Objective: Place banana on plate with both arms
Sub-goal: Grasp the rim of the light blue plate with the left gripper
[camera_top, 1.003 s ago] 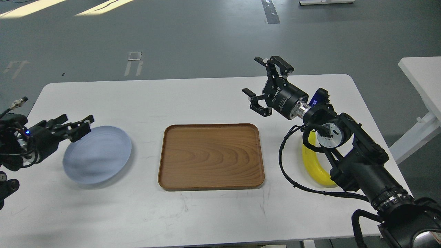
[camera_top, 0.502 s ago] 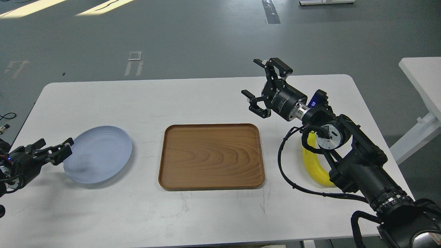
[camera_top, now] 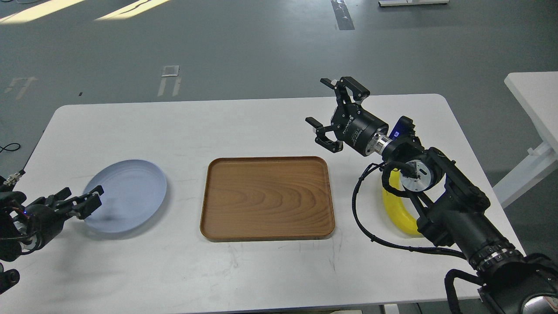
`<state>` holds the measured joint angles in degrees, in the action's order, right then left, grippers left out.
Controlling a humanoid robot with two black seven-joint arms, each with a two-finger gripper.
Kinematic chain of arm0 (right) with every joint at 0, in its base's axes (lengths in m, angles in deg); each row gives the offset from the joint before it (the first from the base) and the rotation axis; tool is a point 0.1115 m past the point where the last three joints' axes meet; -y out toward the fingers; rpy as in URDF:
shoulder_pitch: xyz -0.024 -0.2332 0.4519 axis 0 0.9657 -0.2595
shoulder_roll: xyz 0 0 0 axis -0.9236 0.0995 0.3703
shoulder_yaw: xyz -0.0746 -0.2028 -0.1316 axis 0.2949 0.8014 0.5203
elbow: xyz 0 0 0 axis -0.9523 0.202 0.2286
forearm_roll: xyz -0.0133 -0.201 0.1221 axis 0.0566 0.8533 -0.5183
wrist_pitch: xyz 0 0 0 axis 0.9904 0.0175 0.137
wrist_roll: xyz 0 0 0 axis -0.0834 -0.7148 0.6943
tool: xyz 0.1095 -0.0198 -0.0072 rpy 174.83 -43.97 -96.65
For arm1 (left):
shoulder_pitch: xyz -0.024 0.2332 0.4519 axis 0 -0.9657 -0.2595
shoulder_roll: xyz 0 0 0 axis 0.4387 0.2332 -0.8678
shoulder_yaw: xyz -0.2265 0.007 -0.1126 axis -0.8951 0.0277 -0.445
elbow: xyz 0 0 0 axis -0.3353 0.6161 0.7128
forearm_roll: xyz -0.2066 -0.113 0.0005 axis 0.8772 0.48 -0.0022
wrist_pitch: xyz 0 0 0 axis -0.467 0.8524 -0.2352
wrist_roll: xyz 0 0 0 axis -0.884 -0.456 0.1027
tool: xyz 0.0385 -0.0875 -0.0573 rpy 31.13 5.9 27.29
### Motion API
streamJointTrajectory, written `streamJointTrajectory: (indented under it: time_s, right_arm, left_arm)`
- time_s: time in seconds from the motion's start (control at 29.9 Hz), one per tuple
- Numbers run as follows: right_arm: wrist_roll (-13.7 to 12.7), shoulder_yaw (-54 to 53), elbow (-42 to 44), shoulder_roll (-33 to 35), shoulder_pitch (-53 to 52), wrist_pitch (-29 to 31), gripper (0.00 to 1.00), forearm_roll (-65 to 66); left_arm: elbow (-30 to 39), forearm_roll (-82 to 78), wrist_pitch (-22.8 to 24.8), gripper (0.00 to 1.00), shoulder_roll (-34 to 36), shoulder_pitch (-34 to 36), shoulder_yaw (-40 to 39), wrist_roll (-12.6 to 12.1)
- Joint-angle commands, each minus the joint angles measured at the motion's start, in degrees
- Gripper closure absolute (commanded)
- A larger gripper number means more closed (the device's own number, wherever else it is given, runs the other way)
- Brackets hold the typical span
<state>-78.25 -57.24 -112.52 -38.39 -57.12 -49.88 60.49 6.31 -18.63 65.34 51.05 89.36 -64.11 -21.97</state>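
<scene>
The pale blue plate (camera_top: pixel 130 196) lies flat on the left of the white table (camera_top: pixel 244 126). My left gripper (camera_top: pixel 80 198) is low at the plate's left rim, its fingers apart and open, with one finger overlapping the rim; nothing is in it. The yellow banana (camera_top: pixel 399 213) lies on the table at the right, partly hidden under my right forearm. My right gripper (camera_top: pixel 320 102) is wide open and empty, held above the table behind the tray's far right corner, up and left of the banana.
A brown wooden tray (camera_top: pixel 209 196) sits empty in the table's middle, between plate and banana. Black cables (camera_top: pixel 362 222) loop from my right arm down beside the banana. Another white table (camera_top: pixel 532 96) stands off to the right.
My left gripper dropped from over the plate's far left rim to its near left edge, then edged slightly right. My right gripper barely moved. Plate and banana stayed put.
</scene>
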Motion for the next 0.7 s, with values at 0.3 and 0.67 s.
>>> streamJointTrajectory:
  time_s: [0.3, 0.67]
  right_arm:
    - [0.00, 0.00, -0.38, -0.10, 0.56, -0.01, 0.00, 0.00]
    - [0.00, -0.18, -0.56, 0.08, 1.00, -0.01, 0.00, 0.00]
  left_arm:
    - [-0.52, 0.00, 0.27, 0.31, 0.45, -0.50, 0.00, -0.11]
    - [-0.43, 0.00, 0.36, 0.96, 0.18, -3.14, 0.00, -0.02]
